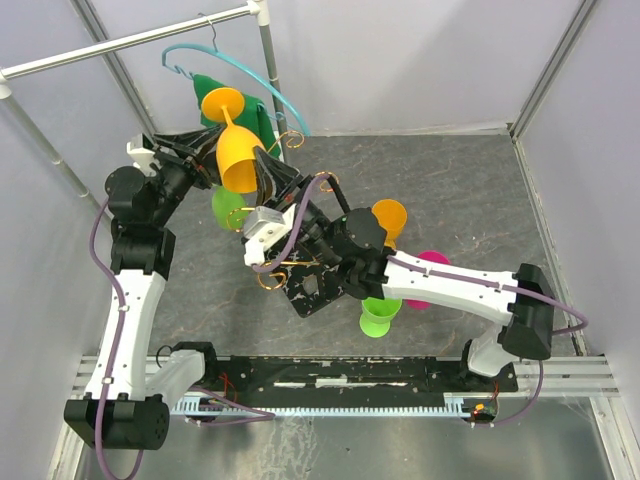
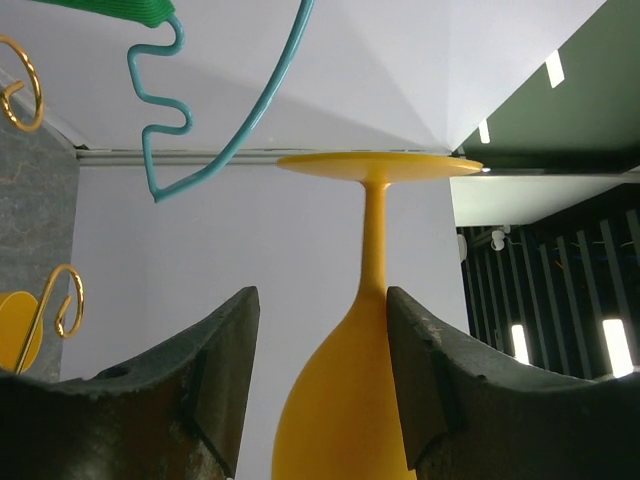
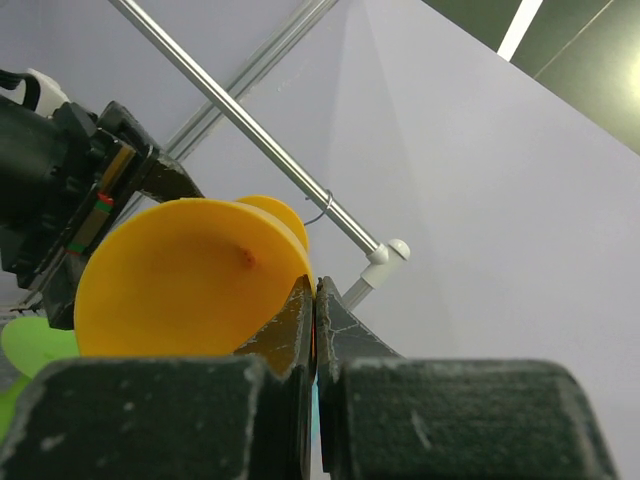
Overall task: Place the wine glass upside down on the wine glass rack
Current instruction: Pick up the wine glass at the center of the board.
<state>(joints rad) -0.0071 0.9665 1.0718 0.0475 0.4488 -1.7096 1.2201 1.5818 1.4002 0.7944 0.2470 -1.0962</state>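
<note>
The orange wine glass [image 1: 236,145] hangs upside down in the air, foot up, above the back left of the table. My right gripper [image 1: 268,178] is shut on the rim of its bowl; in the right wrist view the fingertips [image 3: 316,285] pinch that rim edge [image 3: 190,280]. My left gripper [image 1: 215,155] reaches in from the left and stands open around the bowl [image 2: 350,400]. Its right finger [image 2: 420,360] touches the bowl and its left finger [image 2: 225,370] is a gap away. The gold wine glass rack [image 1: 290,262] on its black base [image 1: 315,292] stands below the glass.
A green glass [image 1: 380,315], an orange one [image 1: 390,218], a pink one [image 1: 432,262] and another green one [image 1: 228,205] sit around the rack. A teal hanger [image 1: 240,70] with green cloth hangs from the white rail [image 1: 130,40] just behind. Gold scroll arms [image 2: 62,295] show beside my left fingers.
</note>
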